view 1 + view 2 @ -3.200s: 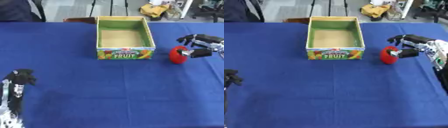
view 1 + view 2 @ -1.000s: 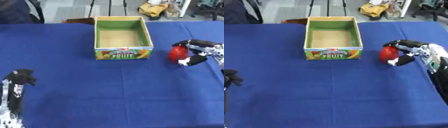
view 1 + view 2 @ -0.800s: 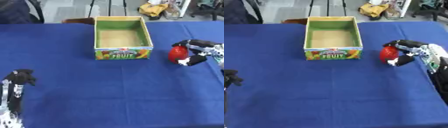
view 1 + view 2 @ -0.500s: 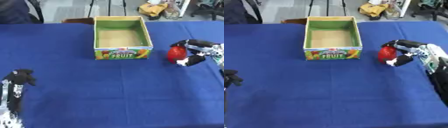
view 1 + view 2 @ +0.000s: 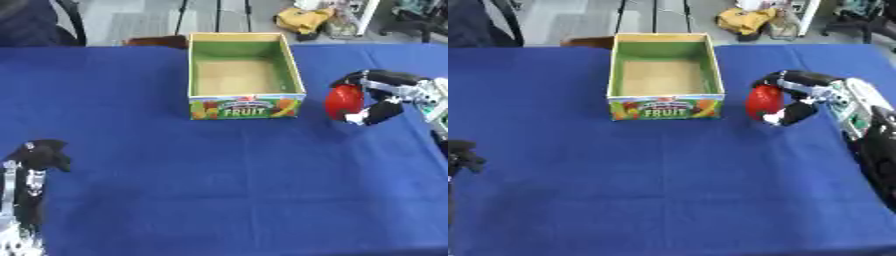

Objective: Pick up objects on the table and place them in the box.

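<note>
Gripped since earlier, the red object [image 5: 343, 101] now is right of the box [image 5: 246, 107], down at the blue worktop [image 5: 219, 175]. Left hand [image 5: 39, 156] idles at the near left, relaxed. Right hand [image 5: 385, 95] curls its fingers [image 5: 378, 113] round the object.

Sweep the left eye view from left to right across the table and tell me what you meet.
left hand → box → red object → right hand, curled round the red object.
</note>
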Tool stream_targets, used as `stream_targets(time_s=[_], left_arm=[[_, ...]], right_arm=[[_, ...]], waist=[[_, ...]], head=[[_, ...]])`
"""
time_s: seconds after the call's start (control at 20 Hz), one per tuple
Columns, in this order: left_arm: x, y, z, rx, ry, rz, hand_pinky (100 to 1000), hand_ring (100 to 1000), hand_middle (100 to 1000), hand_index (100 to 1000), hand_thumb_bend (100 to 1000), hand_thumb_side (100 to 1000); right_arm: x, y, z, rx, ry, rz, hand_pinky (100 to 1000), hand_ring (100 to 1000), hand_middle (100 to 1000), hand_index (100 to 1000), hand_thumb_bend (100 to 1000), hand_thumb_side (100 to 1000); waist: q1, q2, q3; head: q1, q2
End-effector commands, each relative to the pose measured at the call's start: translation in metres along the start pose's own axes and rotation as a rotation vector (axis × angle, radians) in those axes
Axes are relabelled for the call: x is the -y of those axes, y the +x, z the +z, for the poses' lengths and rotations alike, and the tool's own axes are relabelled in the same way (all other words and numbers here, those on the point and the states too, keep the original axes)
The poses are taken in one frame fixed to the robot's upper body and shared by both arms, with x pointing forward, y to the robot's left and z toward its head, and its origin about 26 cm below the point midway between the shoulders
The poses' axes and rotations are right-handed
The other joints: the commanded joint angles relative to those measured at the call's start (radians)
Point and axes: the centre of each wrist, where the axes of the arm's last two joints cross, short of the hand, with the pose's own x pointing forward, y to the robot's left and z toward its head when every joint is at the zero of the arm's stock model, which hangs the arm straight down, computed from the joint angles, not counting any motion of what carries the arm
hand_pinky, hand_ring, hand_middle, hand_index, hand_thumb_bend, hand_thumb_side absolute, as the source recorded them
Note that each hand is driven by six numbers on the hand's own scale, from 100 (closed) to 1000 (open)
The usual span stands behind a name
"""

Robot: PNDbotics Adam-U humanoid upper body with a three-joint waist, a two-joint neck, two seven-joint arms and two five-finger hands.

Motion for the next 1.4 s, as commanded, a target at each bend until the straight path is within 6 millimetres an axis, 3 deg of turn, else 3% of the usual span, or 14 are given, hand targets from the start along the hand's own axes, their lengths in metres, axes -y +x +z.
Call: stream_targets(time_s=[0.05, 0.4, 0.75, 1.1, 1.4], left_arm=[[-0.005, 0.003, -0.002, 0.019, -0.006, -0.018, 570, 345, 384, 554, 956, 815], [-0.005, 0.002, -0.001, 0.015, -0.013, -0.023, 570, 345, 384, 553, 957, 813], [-0.002, 0.004, -0.003, 0.02, -0.03, -0.016, 570, 344, 383, 552, 958, 812], [0.004, 0.008, -0.006, 0.035, -0.053, 0.0, 570, 344, 382, 552, 959, 813], [0.01, 0.012, -0.009, 0.048, -0.072, 0.015, 570, 343, 381, 551, 960, 814]], right_arm=[[0.038, 0.0, 0.009, -0.003, -0.064, 0.054, 100, 250, 464, 874, 100, 174], [0.072, 0.017, -0.006, 0.03, -0.14, 0.09, 100, 251, 467, 868, 100, 160], [0.09, 0.039, -0.036, 0.063, -0.188, 0.102, 100, 250, 467, 866, 100, 141], [0.086, 0.059, -0.067, 0.056, -0.201, 0.072, 100, 246, 469, 867, 100, 122], [0.069, 0.07, -0.089, 0.01, -0.171, 0.051, 100, 255, 481, 869, 100, 132]], waist=[[-0.003, -0.022, -0.001], [-0.009, -0.033, 0.012], [-0.01, -0.034, 0.049], [-0.007, -0.022, 0.096], [-0.002, -0.006, 0.132]], head=[[0.001, 0.006], [-0.002, 0.006], [-0.014, -0.006], [-0.034, -0.025], [-0.051, -0.04]])
